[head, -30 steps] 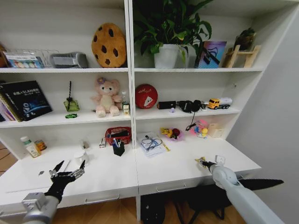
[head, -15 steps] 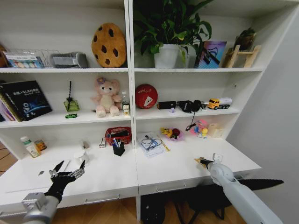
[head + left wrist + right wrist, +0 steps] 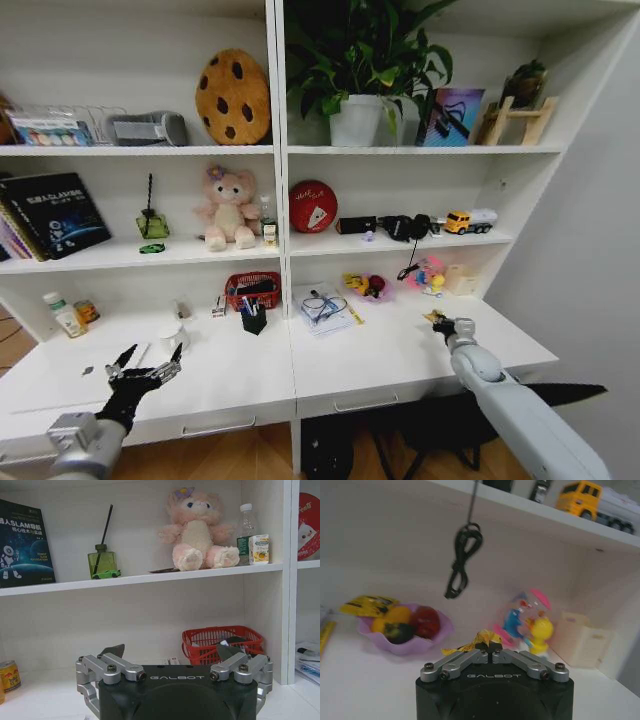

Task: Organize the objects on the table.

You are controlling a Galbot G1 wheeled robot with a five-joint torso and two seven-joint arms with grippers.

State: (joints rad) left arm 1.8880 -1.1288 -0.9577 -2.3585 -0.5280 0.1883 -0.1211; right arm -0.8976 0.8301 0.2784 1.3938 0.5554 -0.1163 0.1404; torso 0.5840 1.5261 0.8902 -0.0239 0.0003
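- Right gripper (image 3: 437,322), raised just above the right end of the white table (image 3: 390,352), has its jaws pinched together on a small yellow piece (image 3: 481,638).
- The piece looks thin, light and soft — probably easy to drop, best held at an edge.
- Left gripper (image 3: 140,370) hovers over the table's left end, jaws spread wide, holding nothing.

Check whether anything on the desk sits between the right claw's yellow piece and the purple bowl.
Nothing visible does. The right claw, shut on the yellow piece, faces the purple bowl across bare white desk; the colourful toy stands off to one side.
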